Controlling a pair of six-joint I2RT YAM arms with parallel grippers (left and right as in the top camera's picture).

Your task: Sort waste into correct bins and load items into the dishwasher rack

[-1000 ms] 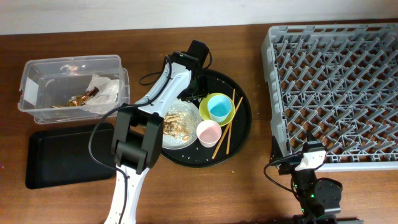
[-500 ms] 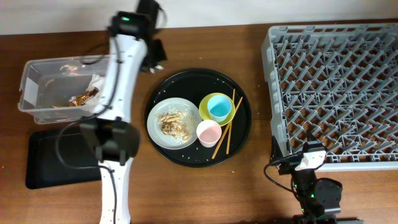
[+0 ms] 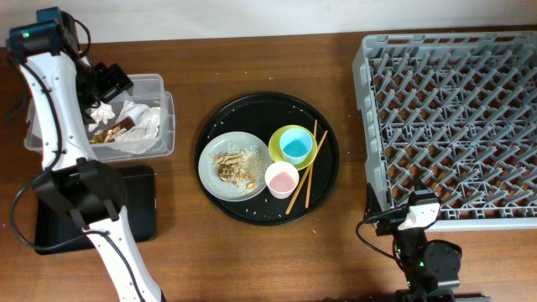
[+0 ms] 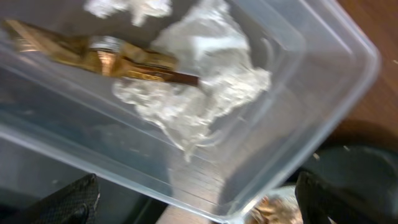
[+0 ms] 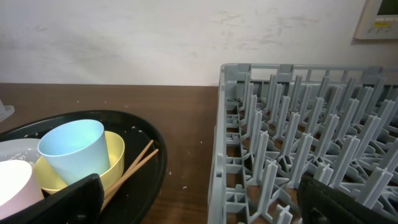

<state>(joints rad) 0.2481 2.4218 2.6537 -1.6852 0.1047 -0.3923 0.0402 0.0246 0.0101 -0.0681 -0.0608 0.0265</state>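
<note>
My left gripper (image 3: 106, 84) hangs open over the clear tub (image 3: 164, 113); its fingers (image 4: 68, 202) hold nothing. In the tub lie crumpled white tissue (image 4: 199, 81), a gold-brown wrapper (image 4: 106, 59) and a small tissue ball (image 3: 101, 111). The grey plate (image 3: 226, 192) carries food scraps (image 3: 236, 166). Beside it are the yellow-green bowl (image 3: 308, 157) with the blue cup (image 3: 294, 148) in it, the pink cup (image 3: 282, 178) and the chopsticks (image 3: 303, 180). The dishwasher rack (image 3: 453, 109) is at the right. My right gripper (image 5: 205, 208) stands open near its front left corner.
Plate, bowl, cups and chopsticks all sit on a large round black tray (image 3: 329, 180) at mid-table. The shallow black rectangular tray (image 3: 143, 197) lies in front of the tub, partly under my left arm. A white wall runs along the table's back edge.
My left arm swung from the round tray across to the clear tub. Its gripper opened, and a small tissue ball now lies in the tub. The right arm stayed still.
</note>
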